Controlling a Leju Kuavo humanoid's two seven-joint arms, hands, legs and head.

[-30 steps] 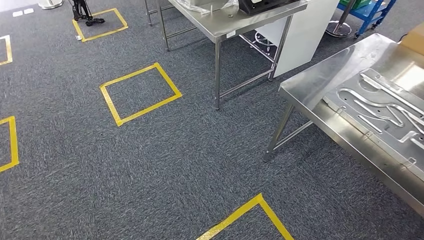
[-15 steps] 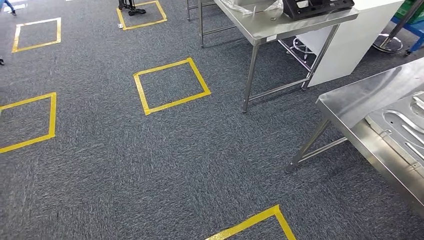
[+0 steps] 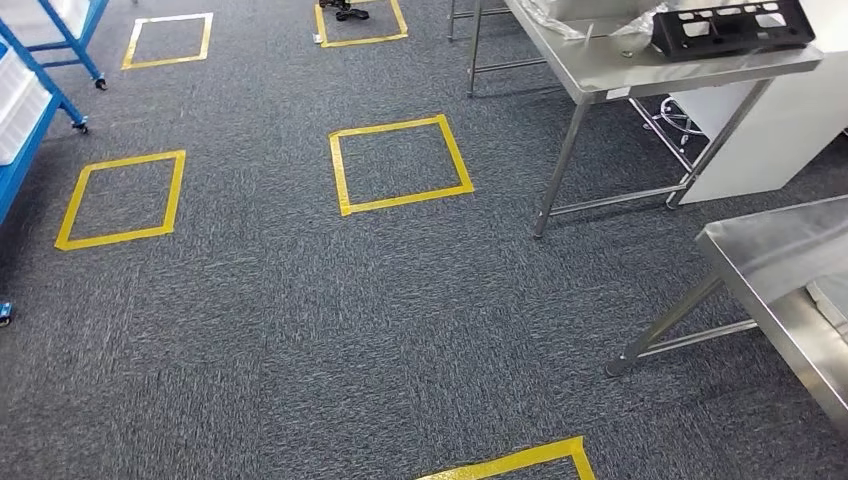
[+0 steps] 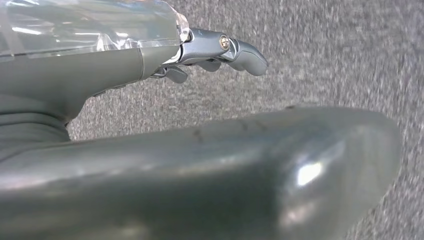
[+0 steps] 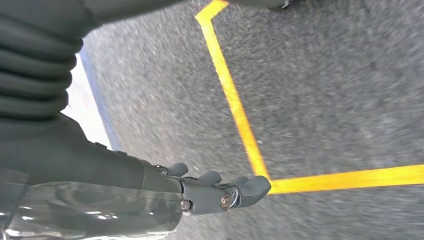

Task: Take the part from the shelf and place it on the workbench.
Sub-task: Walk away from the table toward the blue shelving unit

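Observation:
A blue wheeled shelf (image 3: 62, 55) holding white bins (image 3: 18, 108) stands at the far left of the head view. The steel workbench (image 3: 775, 262) shows its corner at the right edge, with a sliver of a flat metal plate (image 3: 832, 296) on it. My left hand (image 4: 210, 55) hangs over grey carpet, fingers loosely extended, holding nothing. My right hand (image 5: 200, 192) also hangs over the carpet beside a yellow tape line (image 5: 235, 110), fingers apart and empty.
A second steel table (image 3: 640, 70) carrying a black bracket (image 3: 730, 28) and clear plastic wrap stands at the back right, a white cabinet (image 3: 780, 130) behind it. Yellow tape squares (image 3: 400, 165) mark the grey carpet between shelf and tables.
The camera has turned left: the whole scene slid right. The workbench moved to the right edge and the blue shelf came into view on the left.

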